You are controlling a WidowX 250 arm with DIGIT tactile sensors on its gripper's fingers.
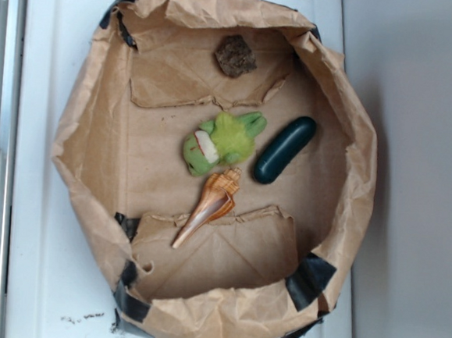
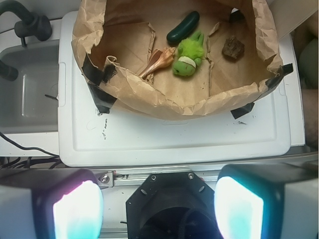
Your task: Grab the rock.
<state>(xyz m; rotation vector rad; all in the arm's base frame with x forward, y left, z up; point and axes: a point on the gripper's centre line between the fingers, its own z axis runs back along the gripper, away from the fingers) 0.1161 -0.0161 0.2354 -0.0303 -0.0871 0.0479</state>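
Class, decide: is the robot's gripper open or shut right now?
Open: in the wrist view the gripper has its two fingers wide apart, gripping nothing, far from the rock.

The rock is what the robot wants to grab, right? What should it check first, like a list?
1. Rock in plain sight, nothing on top: ok.
2. Rock apart from the green toy, the shell and the dark green piece: ok.
3. Hand open, with nothing between its fingers: ok.
4. Hand over the rock: not ok; it is back outside the paper tray, with the white board between.
5. Tray wall in the way: not ok; the crumpled near wall stands between hand and rock.
6. Rock lying steady: cannot tell.
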